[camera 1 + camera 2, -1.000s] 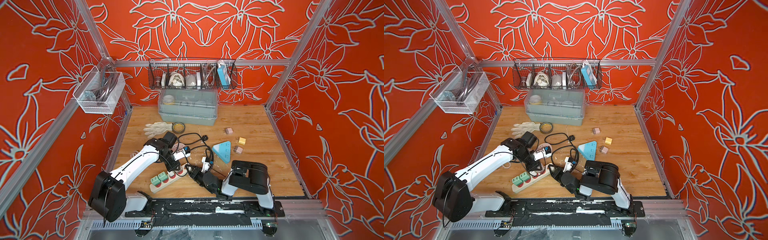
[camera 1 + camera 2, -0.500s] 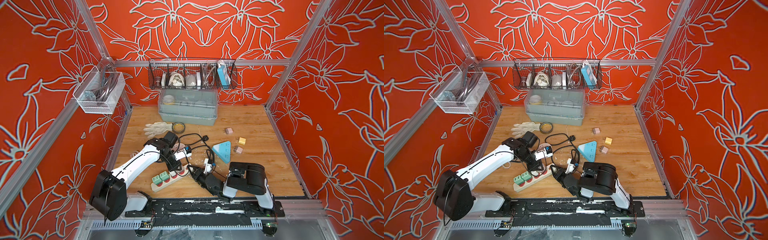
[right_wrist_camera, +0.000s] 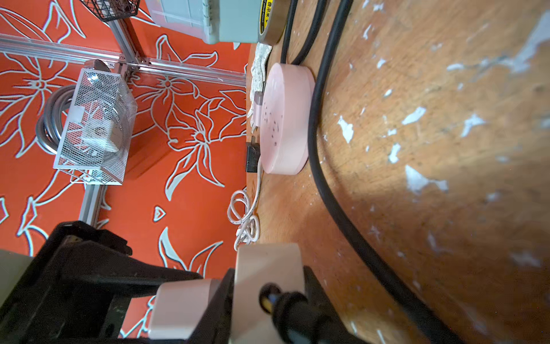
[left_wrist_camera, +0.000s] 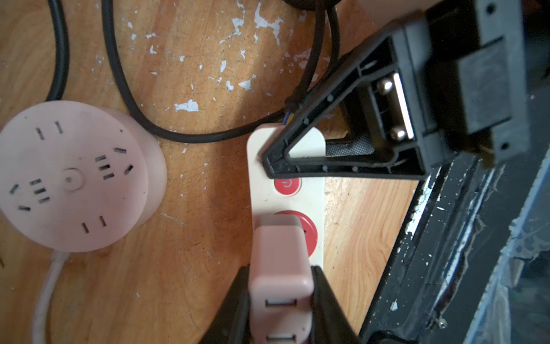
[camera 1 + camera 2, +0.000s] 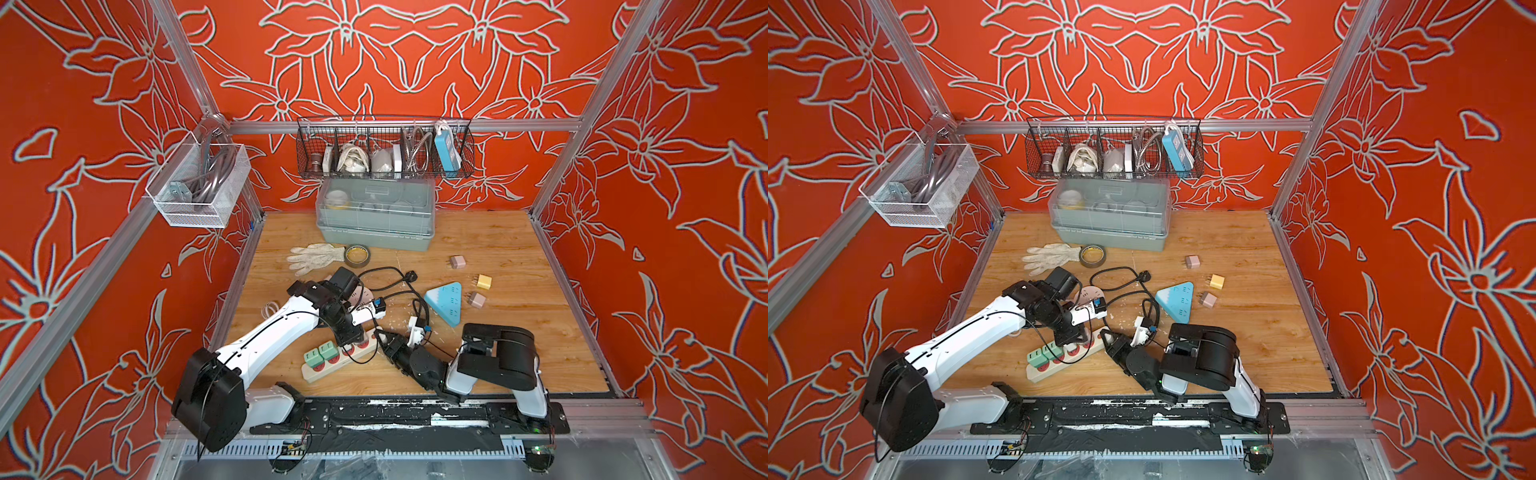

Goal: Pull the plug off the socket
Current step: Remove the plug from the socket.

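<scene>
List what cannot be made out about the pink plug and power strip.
- Pins of the pink plug: left wrist view, hidden by its body.
- The plug: both top views, mostly covered by the left gripper.
- Far end of the power strip: left wrist view, cut by the bottom edge.
- Jaws of the right gripper: right wrist view, blurred, cut by the bottom edge.
</scene>
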### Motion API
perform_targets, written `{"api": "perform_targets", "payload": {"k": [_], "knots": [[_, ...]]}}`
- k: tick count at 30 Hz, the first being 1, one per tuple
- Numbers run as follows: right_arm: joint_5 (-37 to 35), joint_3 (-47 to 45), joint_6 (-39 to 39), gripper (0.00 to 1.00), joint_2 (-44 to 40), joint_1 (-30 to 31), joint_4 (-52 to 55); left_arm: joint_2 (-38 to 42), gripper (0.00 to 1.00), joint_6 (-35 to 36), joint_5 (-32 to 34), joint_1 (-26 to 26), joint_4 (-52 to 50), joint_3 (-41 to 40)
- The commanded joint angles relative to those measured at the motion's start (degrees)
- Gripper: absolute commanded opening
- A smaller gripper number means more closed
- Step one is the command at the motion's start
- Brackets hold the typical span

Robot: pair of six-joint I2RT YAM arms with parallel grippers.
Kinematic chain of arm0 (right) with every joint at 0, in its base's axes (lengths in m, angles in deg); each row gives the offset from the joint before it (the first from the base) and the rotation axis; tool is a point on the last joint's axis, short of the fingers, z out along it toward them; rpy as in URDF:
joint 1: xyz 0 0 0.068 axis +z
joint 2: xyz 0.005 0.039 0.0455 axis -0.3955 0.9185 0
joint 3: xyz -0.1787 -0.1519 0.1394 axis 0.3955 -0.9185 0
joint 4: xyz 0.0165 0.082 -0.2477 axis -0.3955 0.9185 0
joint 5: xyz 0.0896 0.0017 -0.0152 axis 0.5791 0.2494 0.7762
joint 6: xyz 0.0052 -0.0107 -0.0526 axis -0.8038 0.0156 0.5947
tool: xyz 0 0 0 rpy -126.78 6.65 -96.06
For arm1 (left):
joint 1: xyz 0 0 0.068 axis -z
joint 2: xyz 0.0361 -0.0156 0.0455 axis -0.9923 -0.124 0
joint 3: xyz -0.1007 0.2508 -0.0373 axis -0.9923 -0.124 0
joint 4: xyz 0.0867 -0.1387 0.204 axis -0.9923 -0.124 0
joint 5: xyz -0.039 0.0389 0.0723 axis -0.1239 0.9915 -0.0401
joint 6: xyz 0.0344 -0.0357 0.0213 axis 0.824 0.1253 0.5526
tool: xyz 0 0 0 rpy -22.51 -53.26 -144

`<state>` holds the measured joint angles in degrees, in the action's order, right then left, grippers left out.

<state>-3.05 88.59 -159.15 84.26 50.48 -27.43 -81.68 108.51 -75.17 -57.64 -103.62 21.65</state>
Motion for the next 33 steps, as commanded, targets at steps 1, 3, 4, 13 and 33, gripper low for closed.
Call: {"api": "perform_targets", "payload": {"k": [1, 3, 4, 13, 33], "knots": [[-1.28, -1.99, 0.82, 0.00, 1.79, -1.04, 18.52, -0.06, 0.00, -2.83, -7.56, -5.64, -3.01, 6.58], [-1.34, -2.48, 0.70, 0.00, 1.30, -1.09, 19.35, 0.06, 0.00, 0.08, -7.18, -3.46, -2.82, 6.63], [-1.41, -2.77, 0.57, 0.00, 1.19, -1.05, 19.20, 0.29, 0.00, 2.41, -5.55, -1.00, -3.10, 5.92], [-1.18, -3.03, 0.44, 0.00, 1.15, -1.05, 18.22, -1.06, 0.00, 0.52, -6.57, 0.11, -4.44, 5.05], [-3.00, -4.89, -3.49, 0.00, 0.98, -0.04, 22.91, -0.88, 0.00, -0.59, -13.84, -4.13, -6.01, 11.53]]}}
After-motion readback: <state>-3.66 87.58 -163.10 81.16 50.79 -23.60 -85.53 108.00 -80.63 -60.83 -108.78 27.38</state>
